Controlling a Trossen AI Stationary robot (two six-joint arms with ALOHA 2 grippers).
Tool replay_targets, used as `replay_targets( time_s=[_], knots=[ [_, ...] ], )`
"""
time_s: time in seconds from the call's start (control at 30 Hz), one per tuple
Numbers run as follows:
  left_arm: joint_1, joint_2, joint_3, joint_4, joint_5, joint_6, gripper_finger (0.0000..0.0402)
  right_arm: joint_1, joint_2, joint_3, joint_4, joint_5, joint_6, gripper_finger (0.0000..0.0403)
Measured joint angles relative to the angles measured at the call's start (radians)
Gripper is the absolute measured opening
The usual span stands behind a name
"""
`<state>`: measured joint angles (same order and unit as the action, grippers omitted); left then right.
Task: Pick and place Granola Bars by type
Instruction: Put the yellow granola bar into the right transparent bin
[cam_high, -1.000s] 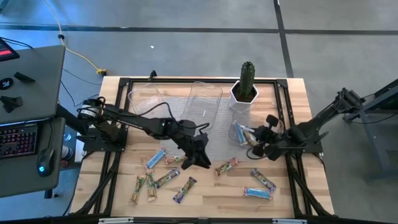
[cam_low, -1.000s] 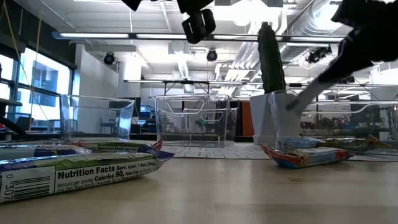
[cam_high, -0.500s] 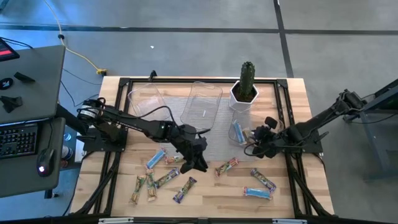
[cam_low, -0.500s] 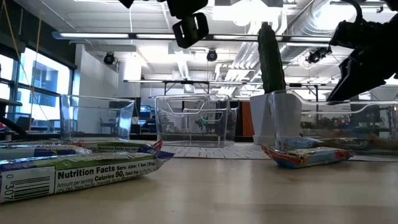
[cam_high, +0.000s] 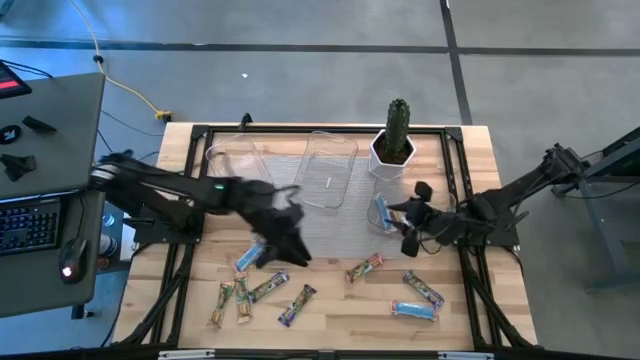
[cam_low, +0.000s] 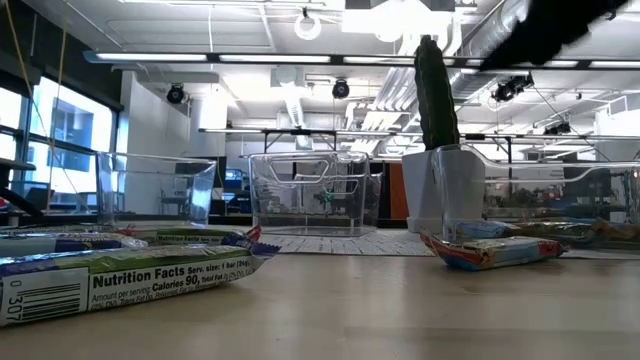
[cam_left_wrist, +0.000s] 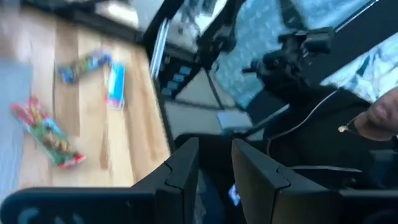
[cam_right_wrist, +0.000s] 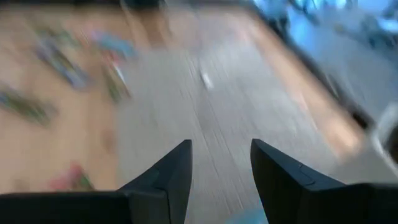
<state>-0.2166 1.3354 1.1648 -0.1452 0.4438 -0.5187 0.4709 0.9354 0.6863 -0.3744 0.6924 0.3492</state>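
The table was seen from above. A white faceted pot holding a green cactus (cam_high: 393, 150) stood near the back edge, and everything else is placed from it.

Just in front of the pot lay a small clear plastic tray (cam_high: 377, 225) with a light-blue wrapped bar (cam_high: 384, 209) inside. It apparently held more than the blue type.

The right gripper (cam_high: 408, 222) hung over that tray. Its jaws were part open and held nothing, which fits an arm finished at the tray.

Two more clear plastic trays sat to the pot's left – a near one (cam_high: 325, 170) and a far one (cam_high: 235, 160). Both looked bare, probably waiting for other types.

The loose granola bars were scattered in front of the pot:
- **Nearest the pot:** a red-tan bar (cam_high: 364, 268).
- **Further forward:** a purple bar (cam_high: 423, 290) and a blue bar (cam_high: 413, 310).
- **Well to the left:** another blue bar (cam_high: 250, 257), a green-tan bar (cam_high: 268, 286) and a second purple bar (cam_high: 297, 304).

The left gripper (cam_high: 283, 248) hovered over that left cluster, well away from the pot and just beside the blue bar – likely the next pick. It was smeared by motion, but it was part open and held nothing.
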Motion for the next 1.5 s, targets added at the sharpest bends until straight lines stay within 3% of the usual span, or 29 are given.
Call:
replay_targets(
  time_s=[0.13, 0.27, 0.37, 0.47, 0.73, 1.07, 1.5],
  knots=[
    [-0.123, -0.178, 0.001, -0.156, -0.212, 0.079, 0.0092, 0.001, -0.001, 0.011, 0.269, -0.033, -0.216, 0.0146],
    [-0.325, -0.311, -0.018, -0.349, -0.639, 0.113, 0.0092, 0.001, 0.0, 0.011, 0.421, -0.074, -0.37, 0.0146],
    [-0.454, -0.341, -0.081, -0.402, -0.92, -0.04, 0.0092, 0.0, 0.001, 0.011, 0.463, -0.05, -0.438, 0.0146],
    [-0.519, -0.327, -0.154, -0.399, -1.045, -0.194, 0.0092, -0.001, 0.001, 0.011, 0.461, -0.036, -0.448, 0.0144],
    [-0.529, -0.21, -0.266, -0.376, -1.057, -0.424, 0.0092, -0.013, 0.007, -0.016, 0.478, -0.162, -0.436, 0.015],
    [-0.529, -0.111, -0.266, -0.347, -1.011, -0.301, 0.0092, -0.026, 0.134, -0.016, 0.513, -0.179, -0.462, 0.0191],
    [-0.53, -0.027, -0.266, -0.574, -0.53, -0.648, 0.0093, -0.033, 0.253, -0.016, 0.514, -0.145, -0.462, 0.0193]
  ],
)
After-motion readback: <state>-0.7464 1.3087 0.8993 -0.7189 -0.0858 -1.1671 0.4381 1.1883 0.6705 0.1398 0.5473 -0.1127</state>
